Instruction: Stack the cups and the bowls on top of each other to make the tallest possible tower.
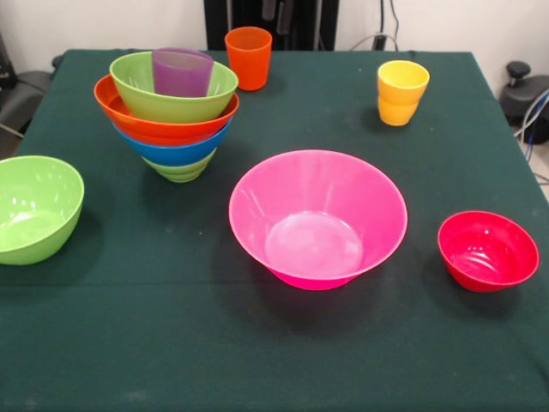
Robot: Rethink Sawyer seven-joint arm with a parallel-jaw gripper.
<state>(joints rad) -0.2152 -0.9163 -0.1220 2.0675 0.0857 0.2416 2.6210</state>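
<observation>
On the green cloth point(283, 360), bowls point(317, 219) and cups point(401, 92) bear no readable writing.

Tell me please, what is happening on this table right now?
Nothing is being handled at this moment; the gripper's fingertips show at the top edge of the picture. On the green table stands a tower of nested bowls: lime green at the bottom, then blue, orange and lime green, with a purple cup sitting in the top bowl. Still loose are an orange cup behind the tower, a yellow cup, a large pink bowl, a small red bowl and another lime green bowl.
</observation>
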